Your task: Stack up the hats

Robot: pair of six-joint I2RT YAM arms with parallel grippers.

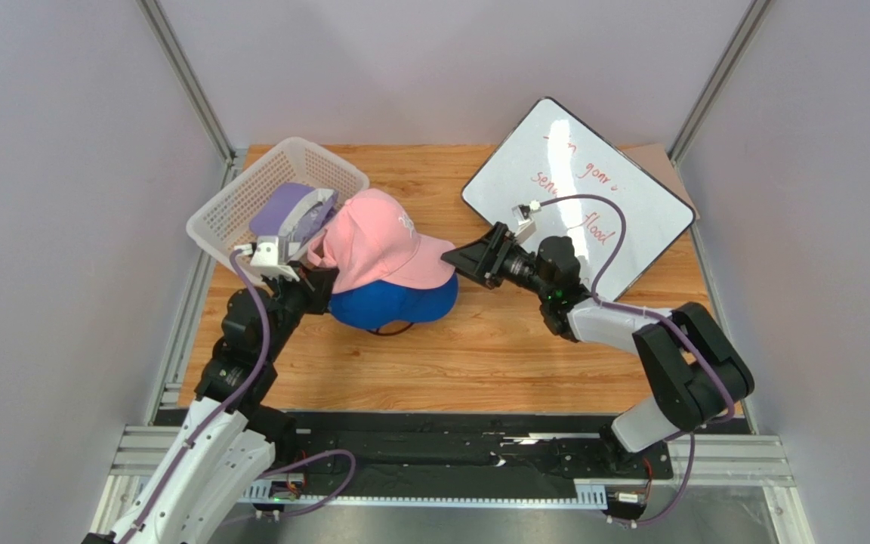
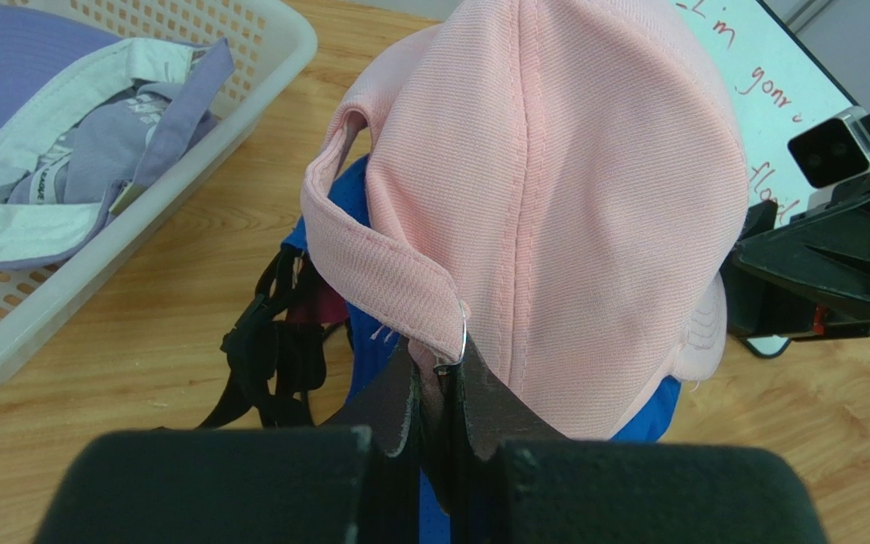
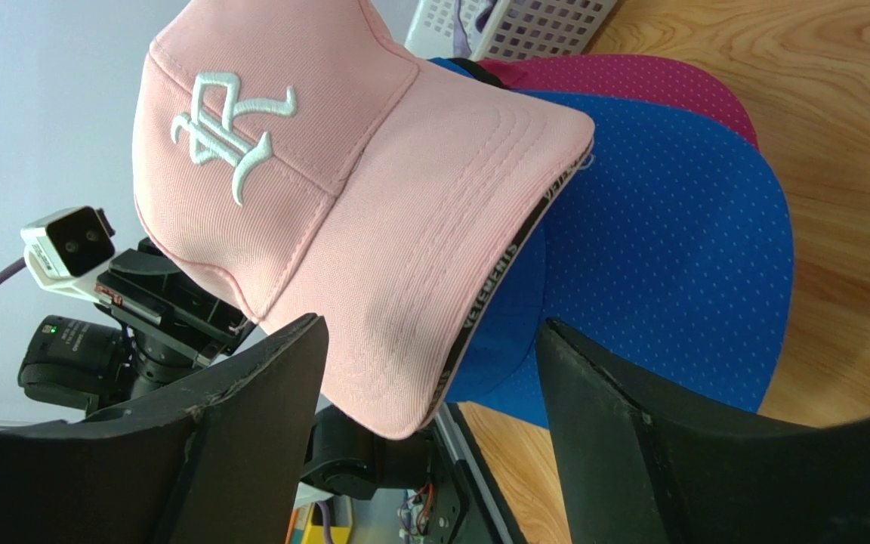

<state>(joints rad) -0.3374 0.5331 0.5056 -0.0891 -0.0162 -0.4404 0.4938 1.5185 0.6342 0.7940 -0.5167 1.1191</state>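
A wooden table (image 1: pixel 542 351) is seen from above. Toward its 2 o'clock corner a whiteboard (image 1: pixel 581 187) with red handwriting is laid flat. At the 10 o'clock corner a white plastic mesh basket (image 1: pixel 235 198) is set, and a lavender cap (image 1: pixel 286 210) is held inside it, inner side up.

Just to the 9 o'clock side of the table's middle, a pile of caps is found. A light pink cap (image 1: pixel 374 240) with a white embroidered logo is placed on top, tilted, with its brim pointed toward 3 o'clock. Beneath it a royal blue cap (image 1: pixel 394 304) is seen, showing at the pile's 6 o'clock side. Below that, a magenta cap (image 3: pixel 655 85) is glimpsed in the right wrist view. Black straps are visible under the pile in the left wrist view; what they belong to cannot be told.

The light pink cap is gripped at its 9 o'clock end by the left gripper (image 2: pixel 440 391), whose jaws are pinched together on the rear strap beside the metal buckle. At the 3 o'clock end, the right gripper (image 3: pixel 428 329) is held with its jaws spread wide, the brim tip lying between them with a gap on both sides.
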